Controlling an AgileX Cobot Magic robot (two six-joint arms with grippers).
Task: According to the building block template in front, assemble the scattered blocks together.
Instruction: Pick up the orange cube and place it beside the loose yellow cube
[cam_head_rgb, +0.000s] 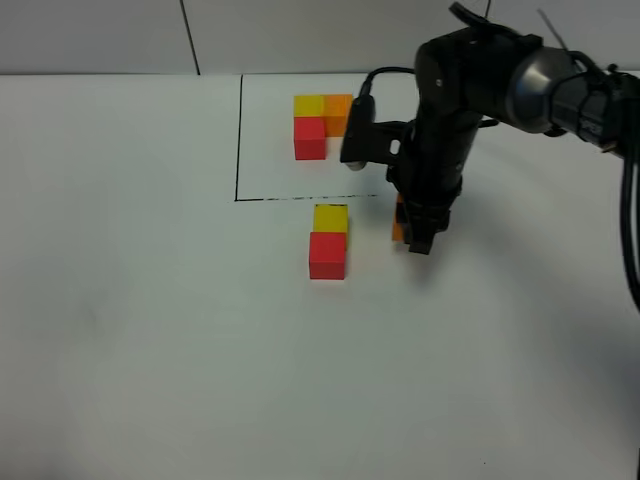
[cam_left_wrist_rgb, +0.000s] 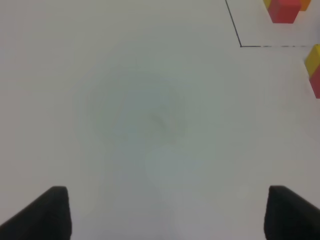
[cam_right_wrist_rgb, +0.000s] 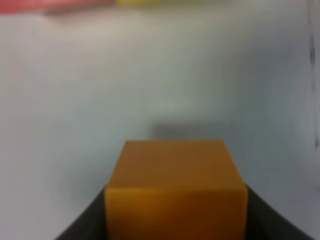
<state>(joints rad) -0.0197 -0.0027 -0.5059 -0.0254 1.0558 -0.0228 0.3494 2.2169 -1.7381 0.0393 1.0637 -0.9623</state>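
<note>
The template stands inside the black drawn frame (cam_head_rgb: 240, 140): a yellow cube (cam_head_rgb: 308, 104), an orange cube (cam_head_rgb: 339, 110) and a red cube (cam_head_rgb: 310, 139) in an L. Just below the frame, the loose yellow cube (cam_head_rgb: 330, 218) and loose red cube (cam_head_rgb: 328, 256) touch in a column. My right gripper (cam_head_rgb: 415, 236) is shut on the loose orange cube (cam_head_rgb: 398, 222), a little right of the yellow cube and apart from it. The right wrist view shows that cube (cam_right_wrist_rgb: 175, 190) between the fingers, its shadow on the table beyond. My left gripper (cam_left_wrist_rgb: 165, 215) is open and empty over bare table.
The white table (cam_head_rgb: 150, 330) spreads to the left and front. The right arm (cam_head_rgb: 450, 110) leans over the frame's right part. The left wrist view shows the frame corner (cam_left_wrist_rgb: 241, 46), the template's red cube (cam_left_wrist_rgb: 285, 11) and the loose yellow cube (cam_left_wrist_rgb: 315, 59).
</note>
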